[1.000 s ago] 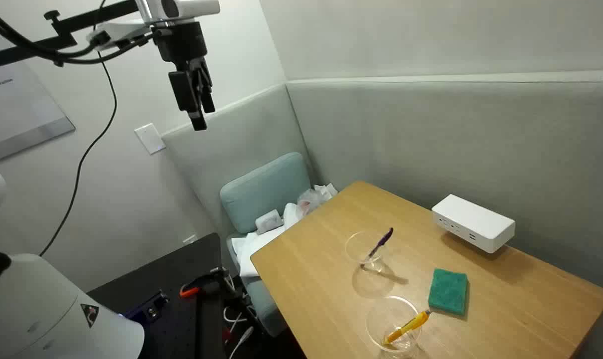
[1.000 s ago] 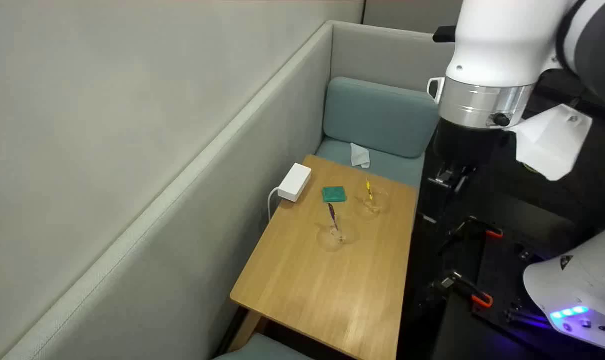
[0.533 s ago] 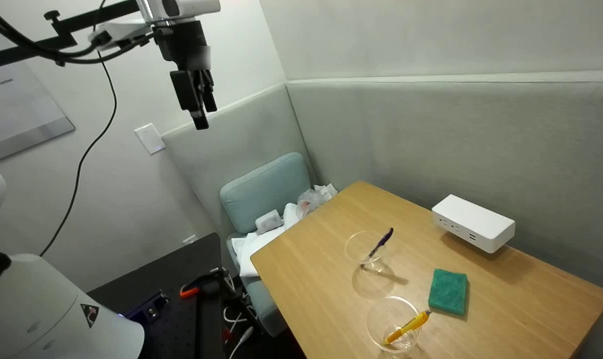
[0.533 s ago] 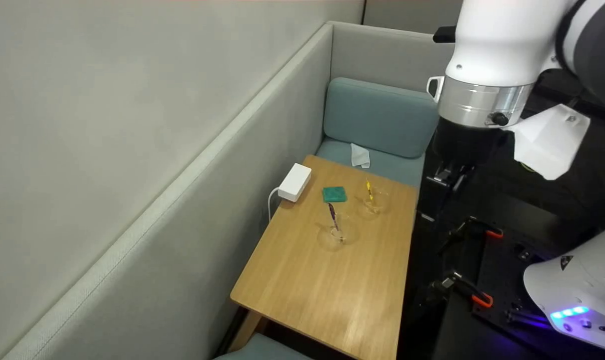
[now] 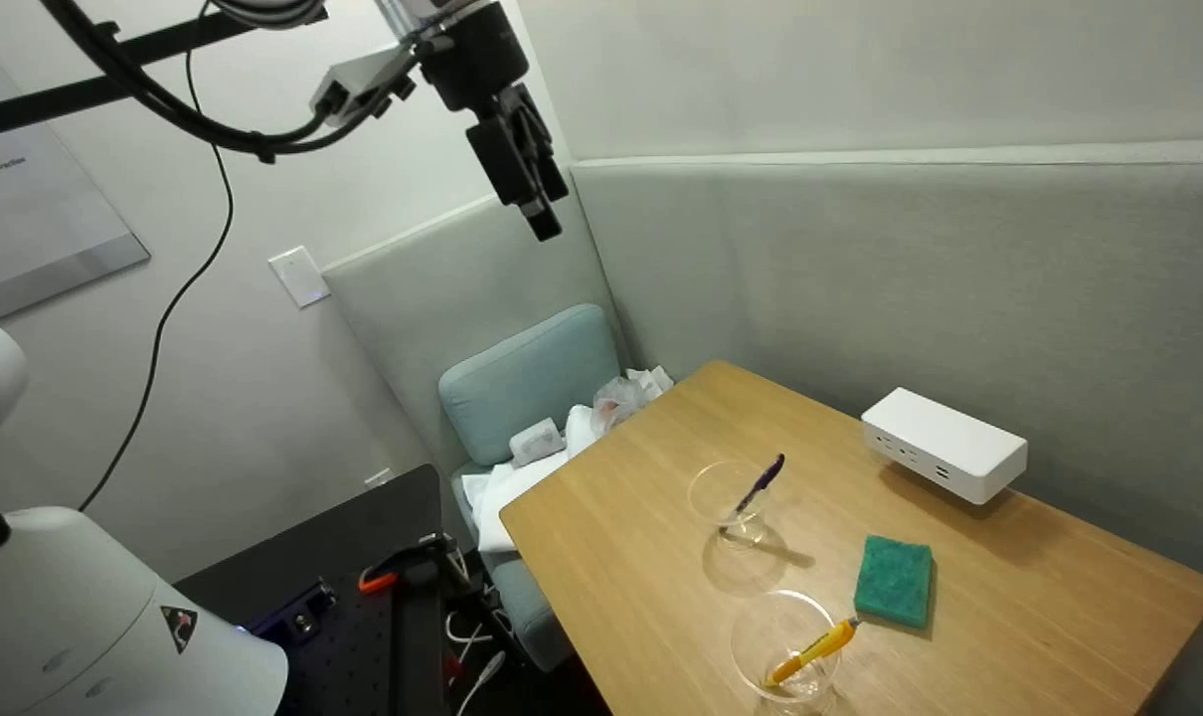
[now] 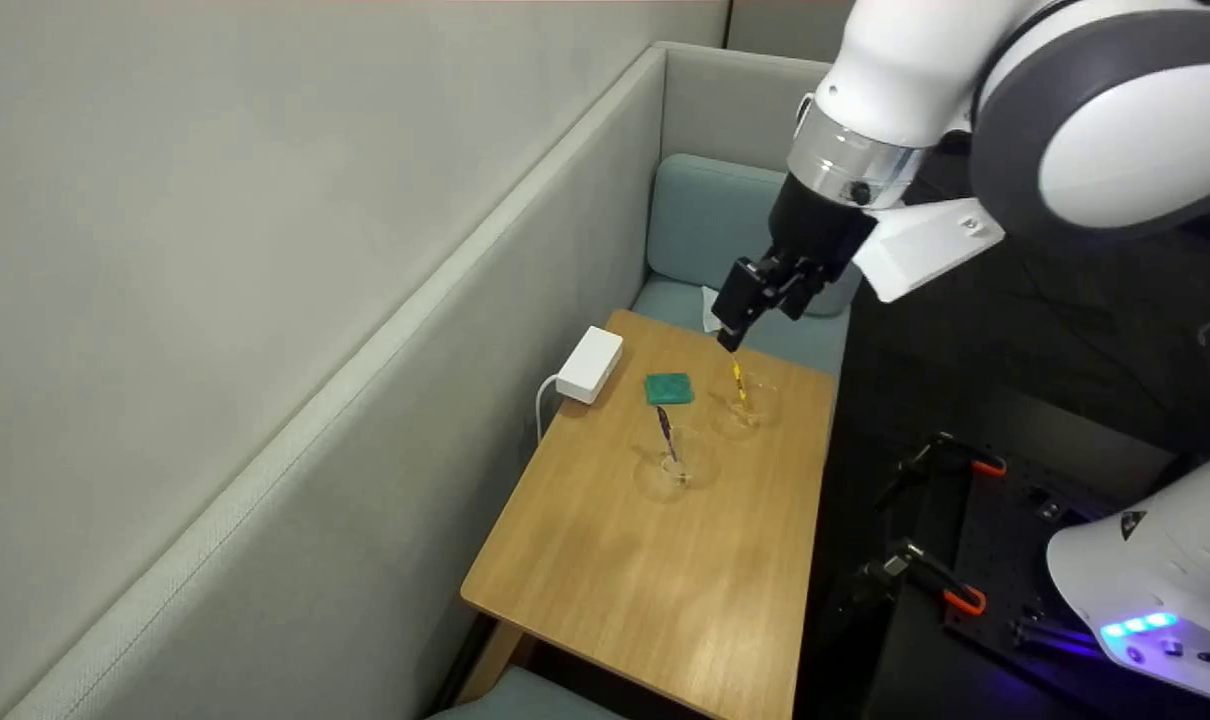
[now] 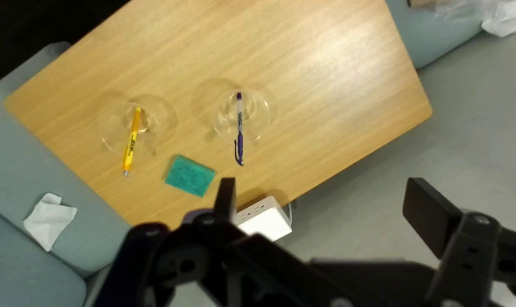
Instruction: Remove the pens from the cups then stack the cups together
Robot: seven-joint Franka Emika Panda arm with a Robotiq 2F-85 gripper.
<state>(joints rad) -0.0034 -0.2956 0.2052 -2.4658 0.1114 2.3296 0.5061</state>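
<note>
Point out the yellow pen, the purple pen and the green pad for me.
Yellow pen (image 7: 132, 140), in the wrist view: middle of its barrel.
Purple pen (image 7: 240, 128), in the wrist view: about midway along its length.
Green pad (image 5: 894, 581), in an exterior view: middle of its top face.

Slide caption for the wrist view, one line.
Open gripper; on the wooden table, a yellow pen leans in one clear cup, a purple pen in another cup.
</note>
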